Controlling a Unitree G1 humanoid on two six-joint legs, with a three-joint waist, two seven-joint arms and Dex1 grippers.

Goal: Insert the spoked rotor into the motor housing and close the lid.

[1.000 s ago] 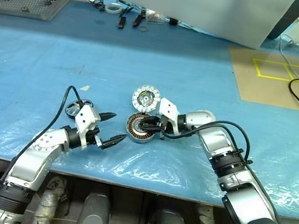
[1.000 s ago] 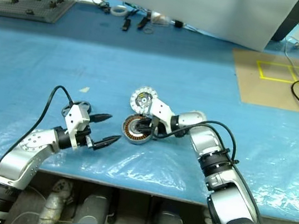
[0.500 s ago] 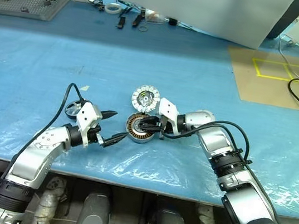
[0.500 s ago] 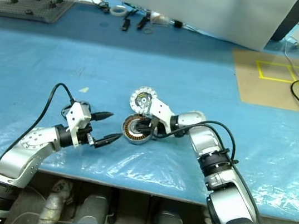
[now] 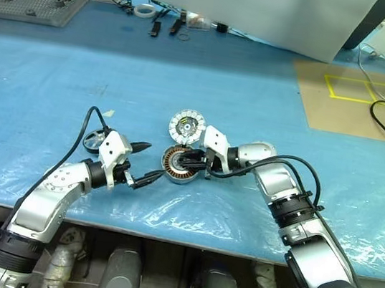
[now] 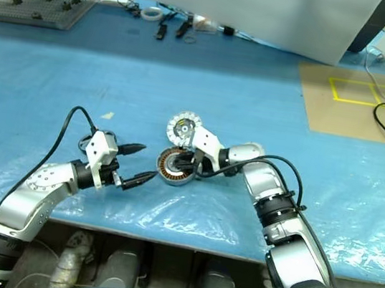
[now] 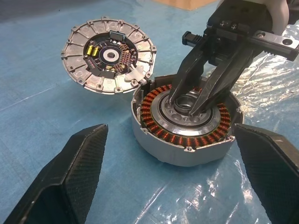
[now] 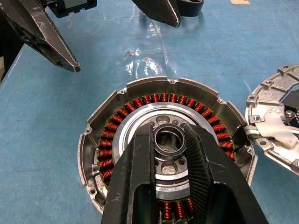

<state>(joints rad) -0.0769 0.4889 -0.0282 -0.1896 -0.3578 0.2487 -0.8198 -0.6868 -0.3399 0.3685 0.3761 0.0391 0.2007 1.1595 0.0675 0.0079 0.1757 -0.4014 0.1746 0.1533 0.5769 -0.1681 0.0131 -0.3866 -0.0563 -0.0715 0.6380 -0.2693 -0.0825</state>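
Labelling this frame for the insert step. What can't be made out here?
- Spoked rotor: half hidden behind the left gripper; the right gripper fingers are at a small ring inside the motor housing.
- Lid: outer face is down on the table; right wrist view cuts it off at the edge.
- Left gripper: open beside the housing; its tips are cropped in the left wrist view.
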